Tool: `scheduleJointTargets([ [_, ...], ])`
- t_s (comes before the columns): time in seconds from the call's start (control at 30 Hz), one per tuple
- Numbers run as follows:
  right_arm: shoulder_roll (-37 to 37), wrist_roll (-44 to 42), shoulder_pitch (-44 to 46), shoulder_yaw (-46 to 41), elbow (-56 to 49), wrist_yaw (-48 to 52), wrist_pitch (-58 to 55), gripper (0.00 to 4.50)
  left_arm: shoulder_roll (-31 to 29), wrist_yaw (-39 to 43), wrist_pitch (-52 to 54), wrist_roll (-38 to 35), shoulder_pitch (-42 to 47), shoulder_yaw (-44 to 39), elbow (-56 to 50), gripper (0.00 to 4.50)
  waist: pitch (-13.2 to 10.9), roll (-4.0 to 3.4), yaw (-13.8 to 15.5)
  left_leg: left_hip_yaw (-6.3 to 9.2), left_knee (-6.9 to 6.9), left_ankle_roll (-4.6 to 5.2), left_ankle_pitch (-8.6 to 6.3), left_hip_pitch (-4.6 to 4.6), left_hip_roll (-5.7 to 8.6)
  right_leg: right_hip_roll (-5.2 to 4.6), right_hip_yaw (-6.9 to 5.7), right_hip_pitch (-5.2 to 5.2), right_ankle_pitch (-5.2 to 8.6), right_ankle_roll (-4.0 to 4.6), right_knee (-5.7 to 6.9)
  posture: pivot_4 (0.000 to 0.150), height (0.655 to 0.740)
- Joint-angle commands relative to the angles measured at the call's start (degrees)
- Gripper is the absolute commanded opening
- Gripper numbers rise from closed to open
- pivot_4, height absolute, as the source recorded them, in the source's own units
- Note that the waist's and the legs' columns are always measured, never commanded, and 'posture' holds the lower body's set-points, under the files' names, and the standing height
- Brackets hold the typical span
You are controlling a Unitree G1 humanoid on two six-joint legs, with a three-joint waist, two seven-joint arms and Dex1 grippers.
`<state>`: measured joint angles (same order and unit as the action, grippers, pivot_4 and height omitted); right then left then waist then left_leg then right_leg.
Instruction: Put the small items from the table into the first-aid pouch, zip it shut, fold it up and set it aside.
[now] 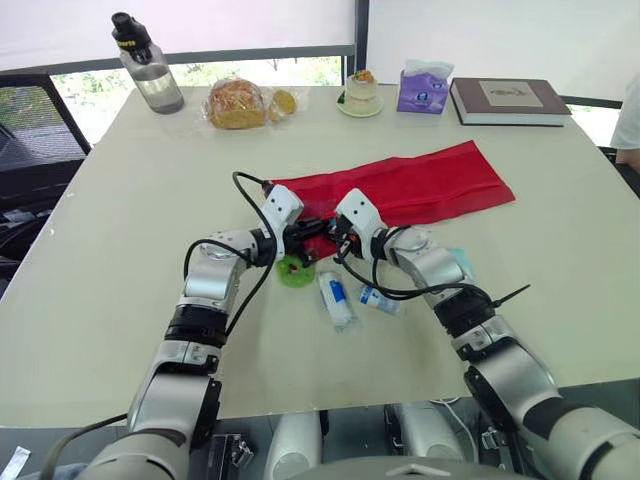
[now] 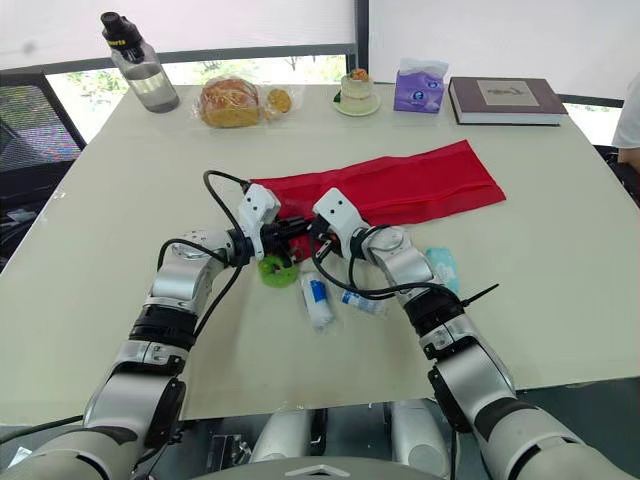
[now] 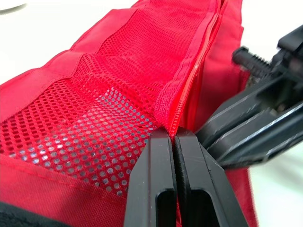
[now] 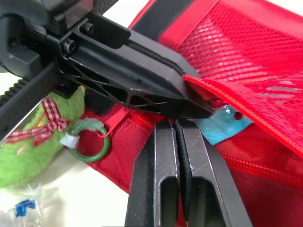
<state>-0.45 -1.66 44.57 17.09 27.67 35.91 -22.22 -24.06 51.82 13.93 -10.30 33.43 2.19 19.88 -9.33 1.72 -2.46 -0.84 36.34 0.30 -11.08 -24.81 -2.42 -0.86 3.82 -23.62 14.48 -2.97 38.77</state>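
Observation:
The red first-aid pouch (image 1: pixel 420 185) lies unfolded across the middle of the table. My left gripper (image 3: pixel 173 135) is shut on the zipper edge of the pouch's mesh pocket (image 3: pixel 104 109) at its near left end. My right gripper (image 4: pixel 173 124) meets it there, shut on the red fabric just below. A teal item (image 4: pixel 222 125) shows inside the pocket, and a green ring pull (image 4: pixel 90 144) hangs at the corner. Loose on the table by the grippers lie a green plush item (image 1: pixel 295 270), a white tube (image 1: pixel 335 297), a small vial (image 1: pixel 380 298) and a teal packet (image 1: pixel 462 262).
Along the far edge stand a water bottle (image 1: pixel 145 62), bagged bread (image 1: pixel 237 103), a small cake (image 1: pixel 360 92), a purple tissue pack (image 1: pixel 424 88) and a book (image 1: pixel 508 100). A person's sleeve (image 1: pixel 630 115) shows at the right edge. A black chair (image 1: pixel 30 125) stands to the left.

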Motion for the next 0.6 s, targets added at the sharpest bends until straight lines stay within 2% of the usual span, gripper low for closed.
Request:
scheduleJointTargets([
  [0.03, 1.74, -1.59, 1.39, -1.53, -0.91, 0.22, 1.73, 0.09, 1.27, 1.23, 0.99, -1.71, -0.11, 1.33, -4.54, 0.0, 0.0, 0.0, 0.01, 0.0, 0.0, 0.0, 0.0, 0.0, 0.0, 0.0, 0.0, 0.0, 0.0, 0.0, 0.0, 0.15, 0.74],
  [0.6, 5.31, -3.53, 5.32, -12.86, 9.09, -12.7, 11.17, 0.09, 1.95, 1.26, 3.62, -1.67, -3.76, 2.36, -8.15, 0.0, 0.0, 0.0, -0.08, 0.0, 0.0, 0.0, 0.0, 0.03, 0.0, 0.0, 0.01, 0.0, 0.0, 0.0, 0.02, 0.15, 0.74],
])
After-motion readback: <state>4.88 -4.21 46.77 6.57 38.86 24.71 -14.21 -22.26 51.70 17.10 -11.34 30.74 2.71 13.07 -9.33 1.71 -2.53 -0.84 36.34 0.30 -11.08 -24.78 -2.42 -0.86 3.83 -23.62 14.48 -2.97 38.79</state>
